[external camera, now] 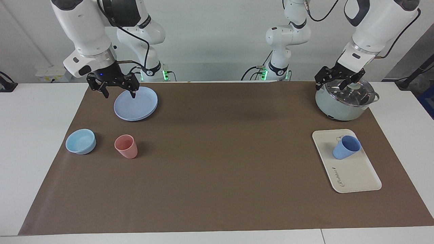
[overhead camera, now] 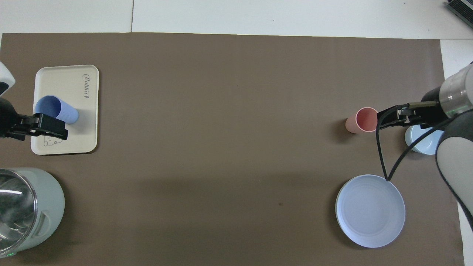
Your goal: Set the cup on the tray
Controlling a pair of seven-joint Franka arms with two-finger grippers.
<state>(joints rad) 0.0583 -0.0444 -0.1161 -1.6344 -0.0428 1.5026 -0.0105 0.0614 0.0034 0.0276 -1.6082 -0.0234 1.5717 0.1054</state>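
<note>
Cups number two (blue cup on tray, pink cup off it).

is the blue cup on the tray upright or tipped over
Upright. The blue cup stands on its base on the tray, open mouth up; the overhead view looks into its rim. Neither gripper holds it.

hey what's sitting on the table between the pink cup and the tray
Nothing: between the pink cup and the tray only bare brown mat shows, clearest in the facing view.
</note>
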